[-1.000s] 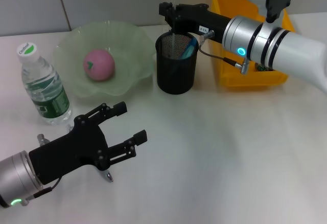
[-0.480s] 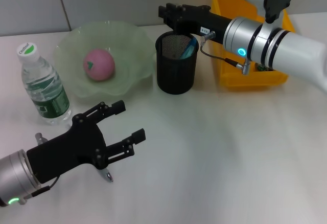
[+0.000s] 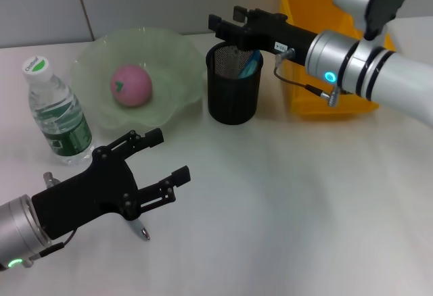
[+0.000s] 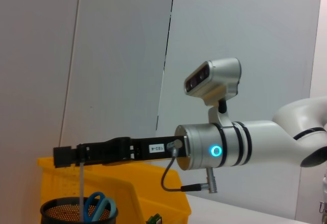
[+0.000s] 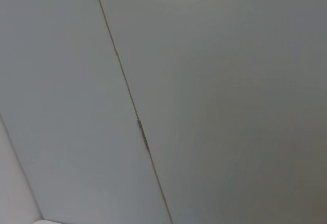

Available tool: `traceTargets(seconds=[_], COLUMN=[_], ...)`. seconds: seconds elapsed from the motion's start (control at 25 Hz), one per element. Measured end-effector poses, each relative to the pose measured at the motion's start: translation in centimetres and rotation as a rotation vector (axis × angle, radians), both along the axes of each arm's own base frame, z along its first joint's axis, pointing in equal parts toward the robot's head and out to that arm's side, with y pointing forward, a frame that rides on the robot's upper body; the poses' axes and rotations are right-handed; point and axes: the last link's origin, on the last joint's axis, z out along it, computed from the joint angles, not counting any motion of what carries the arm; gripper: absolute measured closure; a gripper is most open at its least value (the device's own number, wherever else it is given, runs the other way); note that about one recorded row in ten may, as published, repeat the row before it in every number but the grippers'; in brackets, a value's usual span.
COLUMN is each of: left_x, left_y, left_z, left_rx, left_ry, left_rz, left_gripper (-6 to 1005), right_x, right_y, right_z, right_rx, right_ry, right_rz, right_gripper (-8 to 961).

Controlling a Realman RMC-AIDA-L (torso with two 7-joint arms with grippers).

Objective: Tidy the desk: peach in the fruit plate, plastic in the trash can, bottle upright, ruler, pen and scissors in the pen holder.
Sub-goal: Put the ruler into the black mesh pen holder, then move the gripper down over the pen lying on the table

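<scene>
The pen holder was overhung by the right tool, seemingly releasing the ruler. The left tool was held spread above the bench.

We see two arms with silver-and-white cylindrical links banded by black rings. Each wrist carries a glowing cyan-green indicator ring. The right gripper and left gripper are matte black, with screw-fastened finger links. A thin black cable loops beneath the right wrist, whose black housing bears a small white label.
</scene>
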Motion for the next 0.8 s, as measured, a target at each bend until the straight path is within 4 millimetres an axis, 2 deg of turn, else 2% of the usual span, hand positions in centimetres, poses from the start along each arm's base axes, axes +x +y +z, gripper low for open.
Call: traceTargets(seconds=[0.24, 0.6, 0.8], left_x=[-0.2, -0.9, -1.2], left_y=[-0.1, -0.4, -0.6], left_z=[-0.1, -0.3, -0.3], left_rx=[0.007, 0.011, 0.012], left_ry=[0.008, 0.025, 0.029], left_rz=[0.009, 0.04, 0.049], left_gripper=[185, 185, 185], right_x=[0.3, -0.4, 0.4], right_y=[-0.2, -0.9, -2.2], right_z=[1.1, 1.5, 2.2], right_rx=[0.033, 0.033, 0.049], right_ry=[0.051, 0.083, 0.115], right_rz=[0.017, 0.092, 0.133], right_gripper=[242, 227, 227])
